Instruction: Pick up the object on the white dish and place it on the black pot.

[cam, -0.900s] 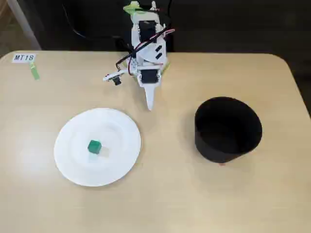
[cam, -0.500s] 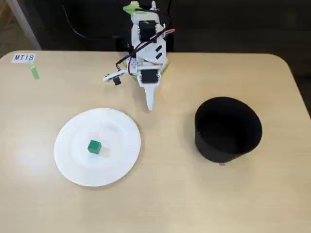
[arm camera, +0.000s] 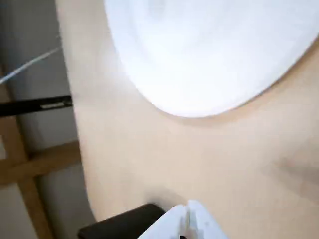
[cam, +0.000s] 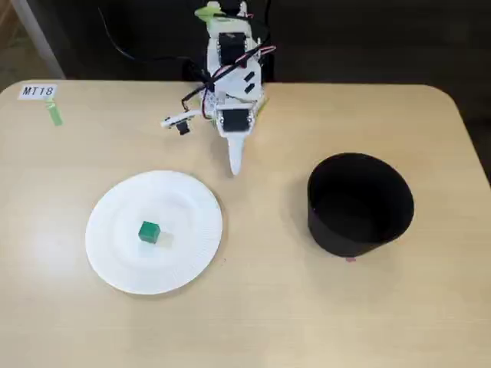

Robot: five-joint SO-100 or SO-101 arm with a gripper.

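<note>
Bright, even, soft overhead lighting.
Heavily blurred in the wrist view; plate (arm camera: 209, 50) ahead of gripper (arm camera: 188, 219) overexposed.

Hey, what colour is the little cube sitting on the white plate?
Bright green. The cube shows best in the fixed view, resting on the plate.

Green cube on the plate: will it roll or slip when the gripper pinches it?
The green cube has flat faces, so it probably won't roll. It's tiny, likely light, and may skid across the smooth white plate if nudged off-centre. The gripper looks shut and isn't near it.
</note>
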